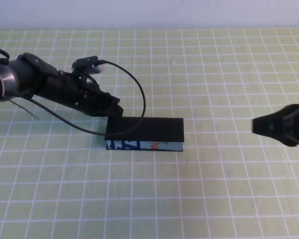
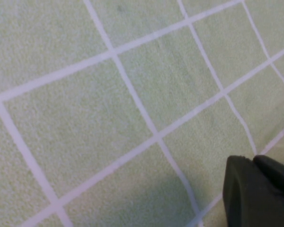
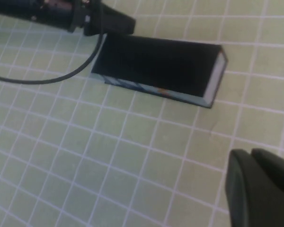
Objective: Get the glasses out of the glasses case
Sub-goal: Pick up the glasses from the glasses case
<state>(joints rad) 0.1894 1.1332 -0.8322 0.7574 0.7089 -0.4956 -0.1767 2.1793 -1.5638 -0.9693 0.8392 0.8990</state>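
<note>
The glasses case (image 1: 144, 130) lies closed in the middle of the green grid mat, black lid on top, its white side with blue and orange marks facing me. It also shows in the right wrist view (image 3: 156, 66). The glasses are hidden. My left gripper (image 1: 114, 108) is shut, low at the case's back left corner; whether it touches the case I cannot tell. In the left wrist view the left gripper (image 2: 252, 160) has its fingers together over bare mat. My right gripper (image 1: 255, 126) is shut and empty, well to the right of the case, and also shows in its own wrist view (image 3: 250, 153).
A black cable (image 1: 139, 94) loops from the left arm over the mat behind the case. The green grid mat (image 1: 214, 189) runs back to a pale wall. The left arm (image 3: 85, 14) shows in the right wrist view beside the case.
</note>
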